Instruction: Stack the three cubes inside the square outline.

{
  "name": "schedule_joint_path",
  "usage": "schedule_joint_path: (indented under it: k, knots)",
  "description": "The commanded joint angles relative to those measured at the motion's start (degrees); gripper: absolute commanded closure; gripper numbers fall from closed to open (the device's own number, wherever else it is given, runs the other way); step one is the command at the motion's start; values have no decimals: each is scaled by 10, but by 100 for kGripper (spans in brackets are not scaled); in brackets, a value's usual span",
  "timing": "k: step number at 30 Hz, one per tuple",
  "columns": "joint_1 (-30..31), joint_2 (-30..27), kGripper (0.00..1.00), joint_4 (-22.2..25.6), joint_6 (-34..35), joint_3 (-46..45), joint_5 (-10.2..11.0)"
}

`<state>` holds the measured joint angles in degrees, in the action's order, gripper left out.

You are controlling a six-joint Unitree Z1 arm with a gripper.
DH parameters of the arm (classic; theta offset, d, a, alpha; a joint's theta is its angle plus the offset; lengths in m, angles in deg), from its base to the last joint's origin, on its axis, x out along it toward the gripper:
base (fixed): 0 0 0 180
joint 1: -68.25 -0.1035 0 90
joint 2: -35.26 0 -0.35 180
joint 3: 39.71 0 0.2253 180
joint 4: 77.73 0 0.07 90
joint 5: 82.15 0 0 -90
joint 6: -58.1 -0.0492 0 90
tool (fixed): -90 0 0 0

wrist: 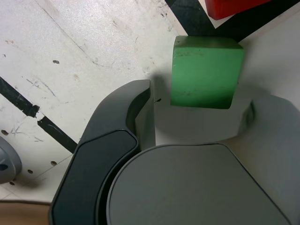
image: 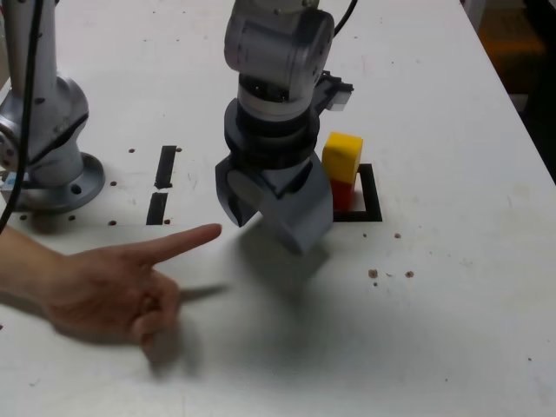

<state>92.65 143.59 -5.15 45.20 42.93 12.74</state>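
Two cubes are standing stacked in the exterior view, yellow [image: 343, 156] on red [image: 342, 194], inside the outline [image: 372, 198] at the gripper's [image: 271, 211] right. A hand [image: 104, 282] is pointing from the near left. Wrist view: the green cube [wrist: 205, 72] is sitting between parted jaws, seemingly untouched, beside the outline [wrist: 197, 21].

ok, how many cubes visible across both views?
3. Yellow cube sits atop the red cube inside the square outline. Green cube shows only in the wrist view, on the table between the end effector's jaws, hidden behind the arm in the exterior view.
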Motion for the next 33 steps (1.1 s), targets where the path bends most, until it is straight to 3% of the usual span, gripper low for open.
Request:
schedule_joint_path:
  k: [1,6,10,23,33]
  knots:
    - [-1,2,48,-2,4,0,0]
    - [-1,3,72,-9,10,1,0]
    - [-1,3,80,-14,10,1,0]
    - [-1,-10,85,-16,22,-16,-3]
    - [-1,-99,85,16,72,-81,-2]
